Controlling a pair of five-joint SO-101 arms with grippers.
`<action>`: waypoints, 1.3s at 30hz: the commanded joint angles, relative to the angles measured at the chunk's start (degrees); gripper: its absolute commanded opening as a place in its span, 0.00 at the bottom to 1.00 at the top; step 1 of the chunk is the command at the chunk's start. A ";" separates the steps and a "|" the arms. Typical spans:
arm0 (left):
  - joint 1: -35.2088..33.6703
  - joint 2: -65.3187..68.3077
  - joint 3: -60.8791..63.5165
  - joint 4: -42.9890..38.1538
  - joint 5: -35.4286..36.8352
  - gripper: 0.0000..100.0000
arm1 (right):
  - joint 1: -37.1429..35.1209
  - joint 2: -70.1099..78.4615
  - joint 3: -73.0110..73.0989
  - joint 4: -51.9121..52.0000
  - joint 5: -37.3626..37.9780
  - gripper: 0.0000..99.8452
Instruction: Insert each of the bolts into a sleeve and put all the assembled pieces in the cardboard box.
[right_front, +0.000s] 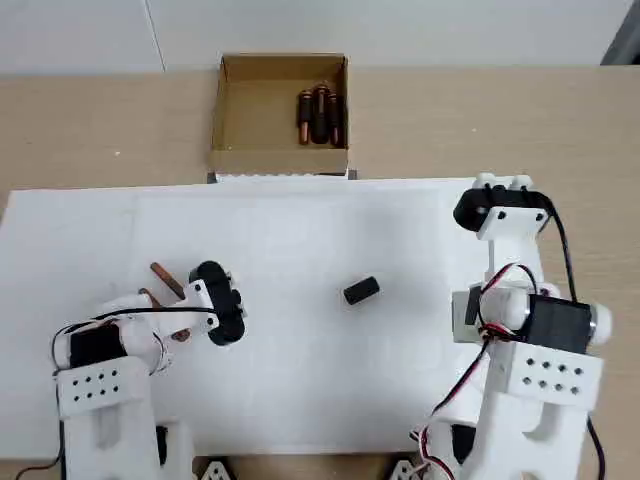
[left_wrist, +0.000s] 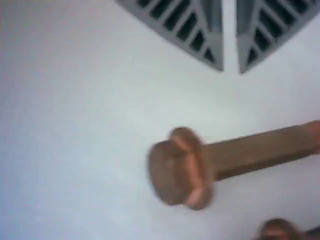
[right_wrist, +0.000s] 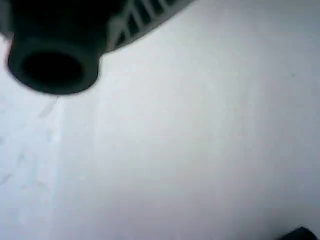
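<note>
A copper bolt (left_wrist: 190, 167) lies on the white sheet just below my left gripper (left_wrist: 230, 55), whose jaws stand almost together with nothing between them. The head of a second bolt (left_wrist: 280, 230) peeks in beside it. From above, my left gripper (right_front: 185, 305) hangs over these bolts (right_front: 165, 280) at the left of the sheet. My right gripper (right_front: 497, 200) is at the sheet's far right, shut on a black sleeve (right_wrist: 52, 65) whose open end faces the camera. A loose black sleeve (right_front: 361, 291) lies mid-sheet. The cardboard box (right_front: 232, 110) holds several assembled pieces (right_front: 320, 116).
The white sheet (right_front: 300, 380) covers most of the wooden table. The box stands just beyond its far edge. A dark object (right_wrist: 300, 233) shows at the corner of the right wrist view.
</note>
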 joint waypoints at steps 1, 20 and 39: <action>0.35 5.98 -3.21 0.35 -3.60 0.00 | 0.40 -1.10 -0.26 -1.19 -0.62 0.00; 1.32 39.03 -23.87 5.19 5.27 0.00 | 0.40 -1.10 -0.26 -1.01 -0.62 0.00; 7.56 39.47 -23.60 -2.11 15.65 0.00 | 0.31 -1.10 -0.26 -1.01 -0.70 0.00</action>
